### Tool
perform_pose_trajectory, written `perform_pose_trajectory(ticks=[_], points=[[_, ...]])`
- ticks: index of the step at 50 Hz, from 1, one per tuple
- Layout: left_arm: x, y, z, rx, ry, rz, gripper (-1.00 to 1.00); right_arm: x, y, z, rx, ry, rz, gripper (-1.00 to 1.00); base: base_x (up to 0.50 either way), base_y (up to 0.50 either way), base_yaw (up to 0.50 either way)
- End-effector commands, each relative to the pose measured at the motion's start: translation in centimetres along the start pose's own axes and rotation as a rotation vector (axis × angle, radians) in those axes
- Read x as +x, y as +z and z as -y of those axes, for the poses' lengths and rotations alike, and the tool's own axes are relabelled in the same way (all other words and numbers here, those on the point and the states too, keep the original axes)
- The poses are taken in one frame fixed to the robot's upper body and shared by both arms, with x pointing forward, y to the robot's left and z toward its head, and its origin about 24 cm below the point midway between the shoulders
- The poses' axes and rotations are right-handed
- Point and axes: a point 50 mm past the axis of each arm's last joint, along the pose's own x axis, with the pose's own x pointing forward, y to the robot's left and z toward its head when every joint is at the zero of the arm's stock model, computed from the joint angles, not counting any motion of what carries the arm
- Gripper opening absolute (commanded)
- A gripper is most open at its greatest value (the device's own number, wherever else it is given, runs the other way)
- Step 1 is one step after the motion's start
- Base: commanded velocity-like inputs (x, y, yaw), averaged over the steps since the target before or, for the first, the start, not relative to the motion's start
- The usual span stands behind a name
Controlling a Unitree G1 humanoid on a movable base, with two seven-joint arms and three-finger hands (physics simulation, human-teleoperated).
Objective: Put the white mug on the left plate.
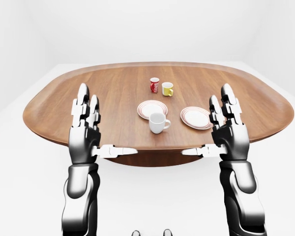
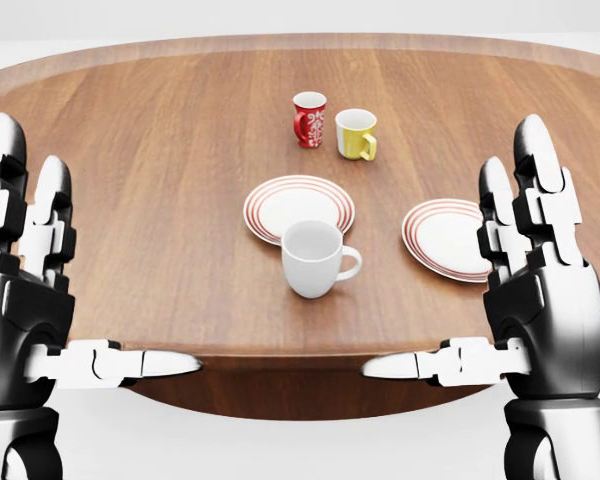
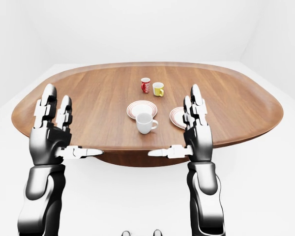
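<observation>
Wooden and oval, the table (image 2: 160, 170) fills most of the head view. The white mug (image 2: 313, 258) stands upright near the table's lower edge, its handle pointing to the view's right. Its upper rim overlaps the lower edge of the left plate (image 2: 298, 206), a white plate with red rings; whether the two touch cannot be told from this angle. The right plate (image 2: 442, 238), of the same pattern, lies well apart to the view's right, partly hidden behind the right hand (image 2: 525, 300). Higher in the view, a red mug (image 2: 308, 119) and a yellow mug (image 2: 356, 134) stand just beside each other. The right hand is raised with palm inward, fingers straight and spread upward, thumb stretched sideways toward the centre, holding nothing. The left hand (image 2: 25, 300) mirrors it at the view's left edge, fingers upright and apart, thumb pointing inward, also empty. Both hands are well apart from the white mug.

From the left-eye view, the whole table shows against a plain white room, with both arms reaching up from the bottom and the hands level with the table's lower edge. The white mug sits between the two hands, below the left plate.

From the right-eye view, the same layout appears, and the right hand covers part of the right plate.
</observation>
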Motion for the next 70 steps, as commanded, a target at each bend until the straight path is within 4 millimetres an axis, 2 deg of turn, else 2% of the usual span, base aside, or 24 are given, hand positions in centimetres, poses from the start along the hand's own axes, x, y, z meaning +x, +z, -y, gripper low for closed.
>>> perform_pose_trajectory(ticks=[1,18,33,70], points=[[0.0,0.3,-0.1,-0.003,0.000,0.013,1.00,-0.1,0.1,-0.1,-0.008,0.012,0.004,1.00,0.00,0.50,0.00],[0.0,0.7,0.0,-0.001,-0.003,0.031,1.00,-0.2,-0.5,-0.2,-0.019,0.011,-0.026,1.00,0.00,0.46,0.00],[0.0,0.8,-0.1,0.000,0.001,0.032,1.00,-0.2,0.0,0.1,0.018,0.000,0.001,1.00,0.02,0.04,0.00],[0.2,1.1,-0.2,0.002,-0.001,0.049,1.00,-0.1,0.4,0.0,0.021,0.017,0.015,1.00,0.50,0.00,0.00]])
